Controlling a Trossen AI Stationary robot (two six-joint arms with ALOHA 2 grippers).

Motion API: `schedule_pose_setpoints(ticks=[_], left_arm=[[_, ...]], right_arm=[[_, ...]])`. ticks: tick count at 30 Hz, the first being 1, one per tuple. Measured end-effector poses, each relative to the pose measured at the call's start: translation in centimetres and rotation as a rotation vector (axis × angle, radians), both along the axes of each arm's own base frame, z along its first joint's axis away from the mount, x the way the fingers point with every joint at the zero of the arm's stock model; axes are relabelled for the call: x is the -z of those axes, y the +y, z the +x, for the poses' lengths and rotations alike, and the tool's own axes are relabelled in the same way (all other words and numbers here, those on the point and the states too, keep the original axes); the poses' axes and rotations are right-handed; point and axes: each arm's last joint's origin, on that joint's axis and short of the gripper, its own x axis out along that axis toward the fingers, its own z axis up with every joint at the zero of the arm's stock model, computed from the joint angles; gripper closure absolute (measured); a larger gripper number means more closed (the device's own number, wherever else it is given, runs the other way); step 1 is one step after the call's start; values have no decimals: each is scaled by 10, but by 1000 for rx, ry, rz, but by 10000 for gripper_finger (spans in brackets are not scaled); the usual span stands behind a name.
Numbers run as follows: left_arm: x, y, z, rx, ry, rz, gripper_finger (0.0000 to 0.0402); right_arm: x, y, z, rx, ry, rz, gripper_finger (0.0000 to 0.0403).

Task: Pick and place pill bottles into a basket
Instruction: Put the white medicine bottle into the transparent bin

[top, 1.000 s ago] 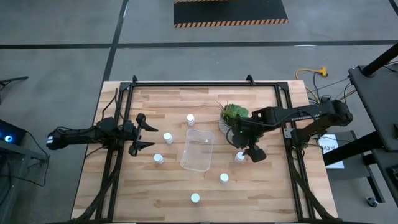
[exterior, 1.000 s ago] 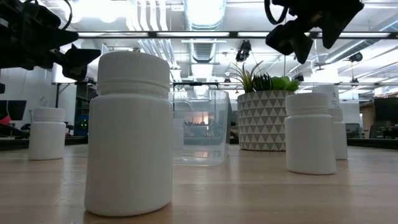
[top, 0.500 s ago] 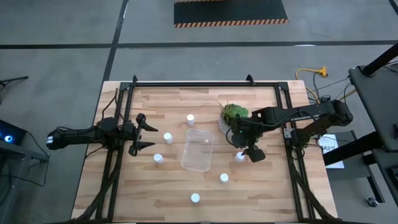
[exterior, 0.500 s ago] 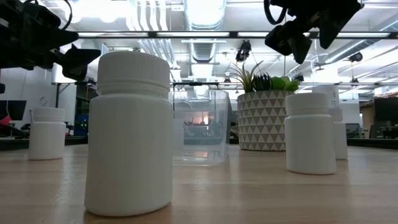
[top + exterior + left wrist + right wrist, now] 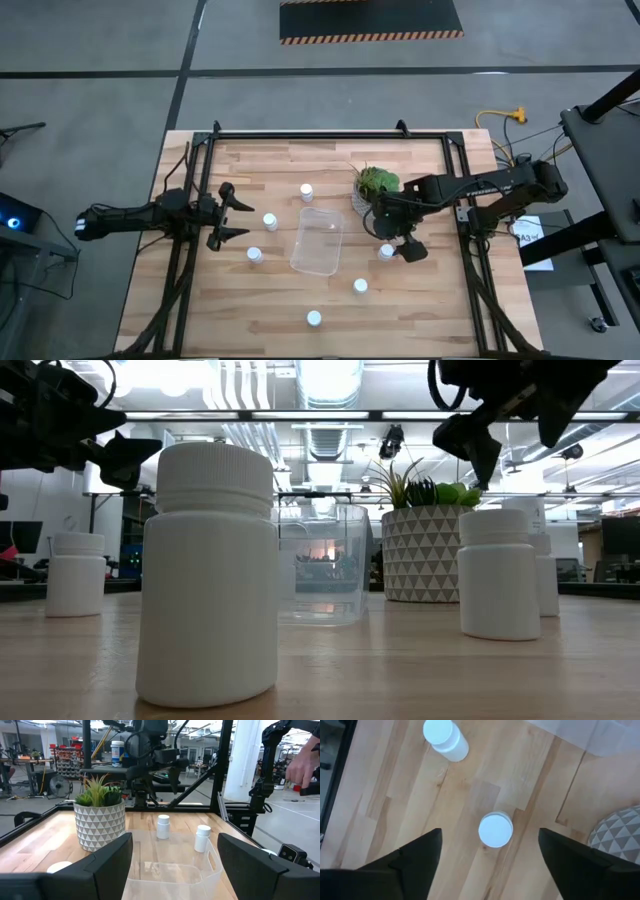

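Six white pill bottles stand upright on the wooden table around the clear basket (image 5: 318, 240), which rests on its base mid-table. My right gripper (image 5: 395, 240) hangs open, pointing steeply down, above one pill bottle (image 5: 495, 829) just right of the basket. Its fingers stand on either side of the white cap, above it and clear of it. Other bottles stand at the far side (image 5: 306, 191), the left (image 5: 270, 221) (image 5: 255, 255) and the near side (image 5: 360, 286) (image 5: 314, 318). My left gripper (image 5: 235, 212) waits open and level at the table's left.
A grey patterned pot with a green plant (image 5: 372, 185) stands close behind my right gripper, on the far side. Black frame rails run along the table's left, right and far edges. A person's hand (image 5: 305, 762) shows beyond the table's near side.
My right gripper has opened wide above the pill bottle right of the basket, staying in about the same place. The bottles and the basket have not moved.
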Motion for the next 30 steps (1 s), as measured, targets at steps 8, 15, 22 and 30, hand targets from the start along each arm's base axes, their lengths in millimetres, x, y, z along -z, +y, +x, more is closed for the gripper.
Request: schedule_pose_setpoints(ticks=[8, 15, 22, 30], left_arm=[[0, 0, 0, 0, -1, 0, 127], [0, 0, 0, 0, -1, 0, 127], [0, 0, 0, 0, 0, 0, 127], [0, 0, 0, 0, 0, 0, 127]], right_arm=[[13, 0, 1, -9, -26, -1, 39], [31, 0, -4, -41, -9, -11, 37], [44, 0, -4, -44, -33, -10, 37], [52, 0, -4, -46, -61, -10, 37]])
